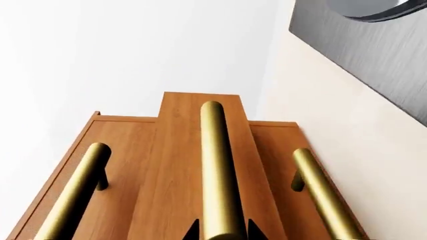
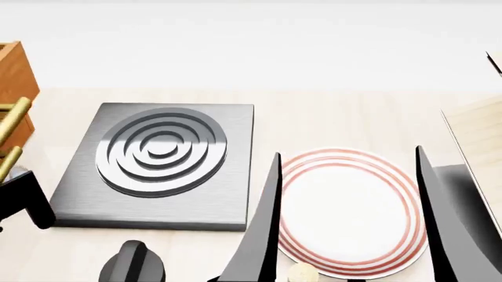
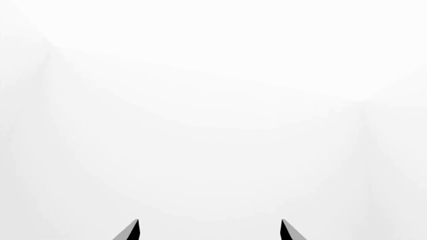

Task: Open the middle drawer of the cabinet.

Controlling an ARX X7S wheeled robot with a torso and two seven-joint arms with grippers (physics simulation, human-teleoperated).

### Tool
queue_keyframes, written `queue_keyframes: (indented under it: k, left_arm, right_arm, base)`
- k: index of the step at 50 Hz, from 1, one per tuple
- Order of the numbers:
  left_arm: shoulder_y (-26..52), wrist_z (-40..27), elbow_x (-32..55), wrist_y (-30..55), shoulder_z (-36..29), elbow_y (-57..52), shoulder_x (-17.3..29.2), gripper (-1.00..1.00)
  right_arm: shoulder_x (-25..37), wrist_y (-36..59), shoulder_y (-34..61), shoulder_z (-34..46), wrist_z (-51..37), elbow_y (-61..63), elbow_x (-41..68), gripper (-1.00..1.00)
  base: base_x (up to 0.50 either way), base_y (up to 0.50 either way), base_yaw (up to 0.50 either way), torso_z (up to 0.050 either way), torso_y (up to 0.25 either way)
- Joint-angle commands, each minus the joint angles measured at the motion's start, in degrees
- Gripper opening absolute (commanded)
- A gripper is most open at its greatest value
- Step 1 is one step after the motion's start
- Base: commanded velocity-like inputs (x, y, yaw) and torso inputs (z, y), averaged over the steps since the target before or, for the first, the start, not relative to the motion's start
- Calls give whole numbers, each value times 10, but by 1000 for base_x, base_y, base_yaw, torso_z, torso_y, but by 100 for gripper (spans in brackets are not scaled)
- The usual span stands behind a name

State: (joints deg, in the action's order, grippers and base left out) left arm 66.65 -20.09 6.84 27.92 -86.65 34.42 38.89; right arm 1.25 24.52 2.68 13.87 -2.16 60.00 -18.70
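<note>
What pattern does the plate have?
White plate with concentric red rim rings, clearest in head view.

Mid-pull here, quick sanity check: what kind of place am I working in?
Likely a simulated kitchen counter: a stove plate with ringed burner, a red-rimmed plate beside it, and the wooden cabinet with brass-handled drawers, whose middle drawer stands proud, its handle between the left pincer's fingertips.

Dark grey stove plate (image 2: 161, 170) with raised concentric rings on pale tabletop (image 2: 314, 120), white plate (image 2: 345, 211) with red rim rings just beside it, pale wooden box (image 2: 478, 138) at far edge
</note>
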Motion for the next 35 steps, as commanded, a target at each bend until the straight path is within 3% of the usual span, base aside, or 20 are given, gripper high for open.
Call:
queue_keyframes:
  k: [1,35]
  left_arm:
    - [50,-8,-96,-1,22,-55,-35,-100]
    - [63,0,-111,24,18,-119,-46,-100]
  right_arm:
    - [-12,3,3,-8,17,0,-14,100]
    - [-12,4,1,-2,19,0,-19,100]
  base:
    - [16,0,-8,0,0]
    - [11,0,-11,0,0]
